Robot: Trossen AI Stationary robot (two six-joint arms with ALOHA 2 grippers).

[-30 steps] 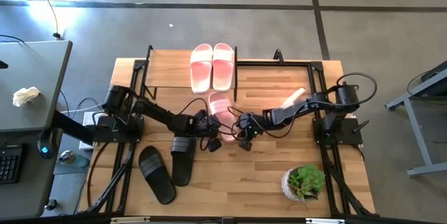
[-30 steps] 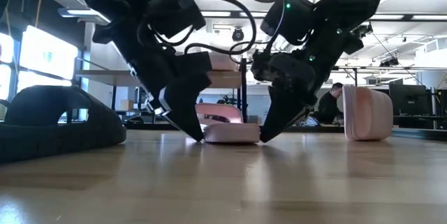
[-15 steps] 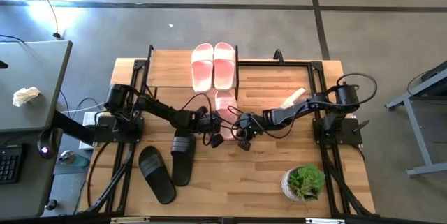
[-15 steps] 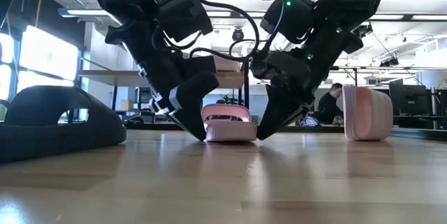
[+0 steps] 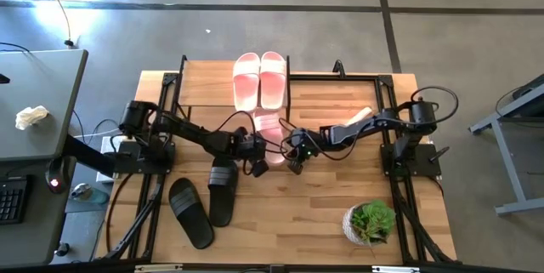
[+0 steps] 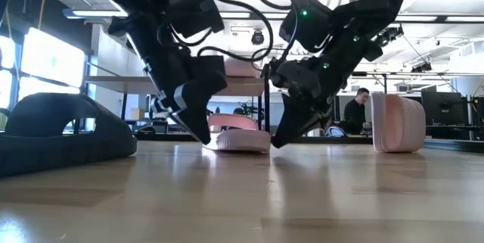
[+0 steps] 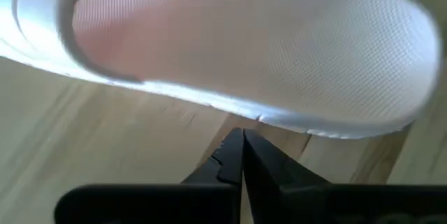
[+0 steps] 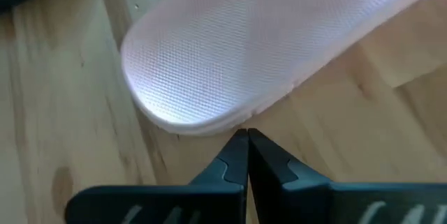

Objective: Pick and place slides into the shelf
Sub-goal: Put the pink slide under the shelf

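A pale pink slide (image 5: 267, 127) lies on the table, sole down. Its far end is at the near edge of the shelf (image 5: 204, 86), a low rack with a light top board. Two more pink slides (image 5: 259, 82) lie side by side on that board. My left gripper (image 6: 206, 138) and my right gripper (image 6: 274, 141) are both shut. They stand at the slide's near end, one at each side, slanting down toward it. The wrist views show the slide's textured footbed (image 7: 279, 49) and its rounded end (image 8: 209, 77). My left gripper has its shut fingertips against the rim of the sole (image 7: 260, 118) at the left side of the slide's near end. The fingers slant down from the near left. The slide lies flat on the table. My right gripper sets its shut fingertips against the rim of the slide's rounded near end (image 8: 234, 128), on the right side. The fingers slant down from the near right. The slide rests on the table.
Another pink slide (image 5: 357, 120) stands on its side at the right. Two black slides (image 5: 204, 205) lie near the table's front left. A potted plant (image 5: 370, 222) stands at the near right. Black frame rails run along both table sides.
Both shut grippers have gone toward the table's far edge, toward the shelf. The pink slide between them has slid along the table the same way, staying flat.
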